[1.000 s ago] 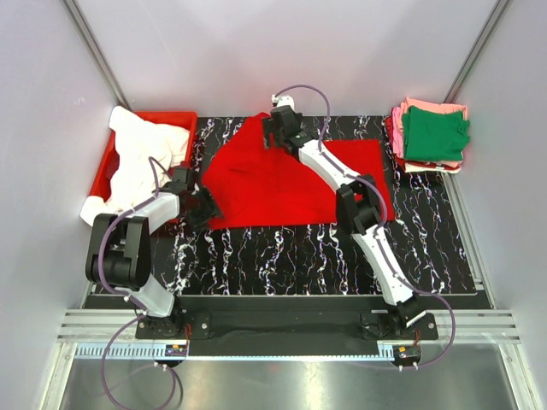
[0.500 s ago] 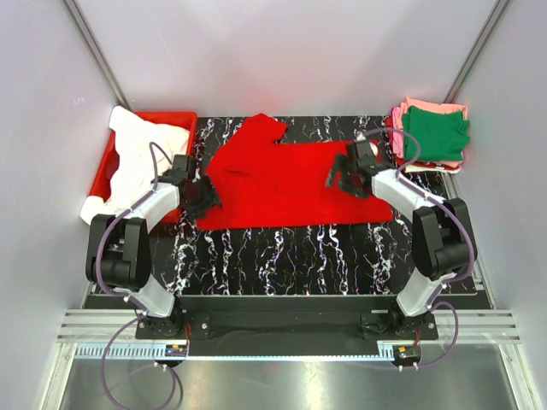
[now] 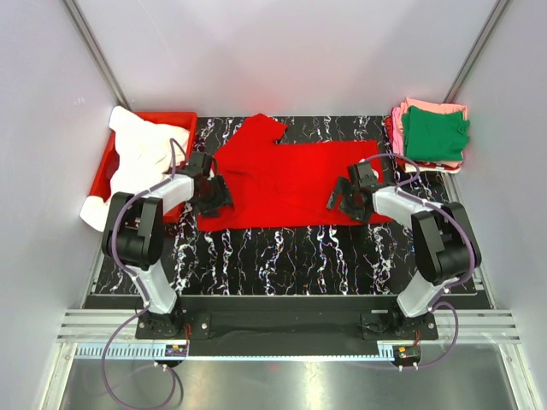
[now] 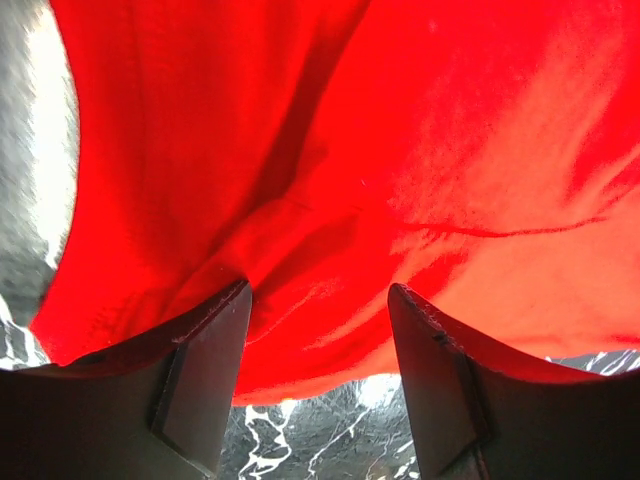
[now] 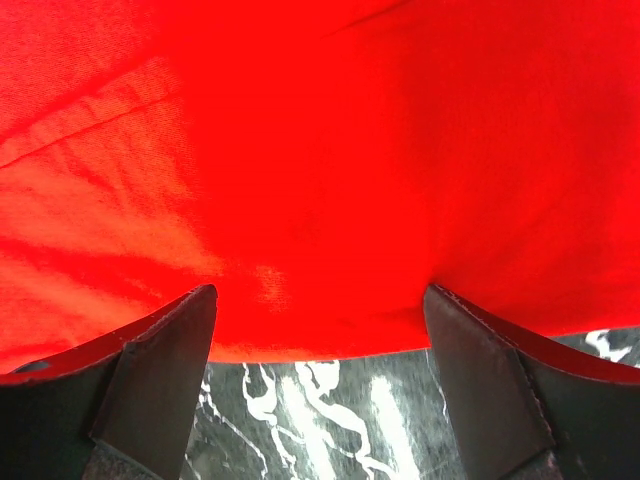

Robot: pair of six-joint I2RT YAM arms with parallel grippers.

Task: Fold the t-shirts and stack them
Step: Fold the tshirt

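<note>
While the red t-shirt [image 3: 291,179] lies spread open on the black marbled mat [image 3: 282,248] at the centre of the work area, both arms are lowered onto it from opposite sides. The garment is laid roughly flat, its long axis running left to right, with one sleeve pointing toward the far edge of the mat and light creasing across the body. The left gripper [image 3: 217,195] sits at the shirt's left end, just beside the red bin [image 3: 175,117]. In the left wrist view its jaws stand moderately apart, straddling the near hem. Red cloth fills the gap between them, with a raised wrinkle next to the left-hand jaw, and a strip of mat shows just below the hem. The jaws are not clamped on the fabric. The right gripper [image 3: 340,198] sits on the shirt's near right corner area. In the right wrist view its jaws are spread wide, with the hem running straight across between them and the marbled mat visible below it. Nothing is pinched there either. Whether the jaw tips of either gripper actually press on the cloth cannot be determined from these views. A white t-shirt [image 3: 141,158] is draped unfolded over the red bin, hanging past its near-left rim. At the far right corner of the mat, the folded stack rests with a green t-shirt [image 3: 436,132] on top and a pink t-shirt [image 3: 432,107] protruding beneath it at the far side.
</note>
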